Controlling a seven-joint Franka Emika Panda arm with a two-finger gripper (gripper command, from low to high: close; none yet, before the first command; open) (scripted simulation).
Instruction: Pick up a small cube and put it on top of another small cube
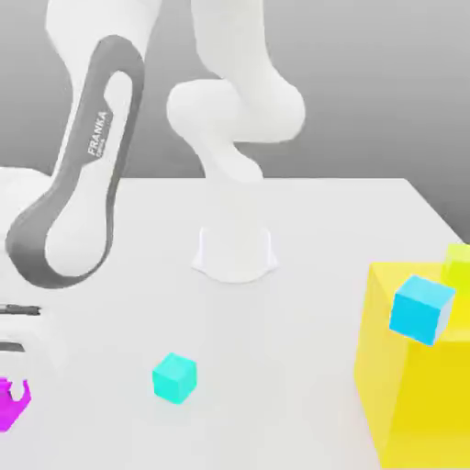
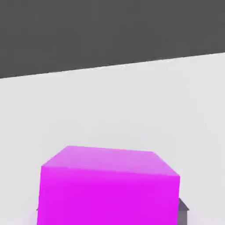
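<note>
Exterior view:
- arm: you have the white Franka arm [image 1: 83,165] coming down the upper left of the frame, hand at the far left edge.
- gripper [image 1: 13,390]: lower left corner, mostly cut off by the frame edge; fingers pinching the magenta cube.
- magenta cube [image 1: 11,404]: lower left corner, partly hidden by the hand; can't tell if it touches the table.
- teal cube [image 1: 174,377]: lower centre-left on the white table [image 1: 303,239], apart from the magenta one.
- yellow block [image 1: 418,386]: big, lower right.
- light blue cube [image 1: 421,308]: tilted, at the yellow block's upper edge.
- yellow-green cube [image 1: 458,264]: right edge, just above the blue one.

Hand view:
- magenta cube [image 2: 110,189]: close up, bottom centre of the frame, top and front faces visible.
- finger [image 2: 183,211]: you see a dark grey tip against the cube's lower right side.
- table [image 2: 132,105]: bare white behind the cube, dark background above.
</note>
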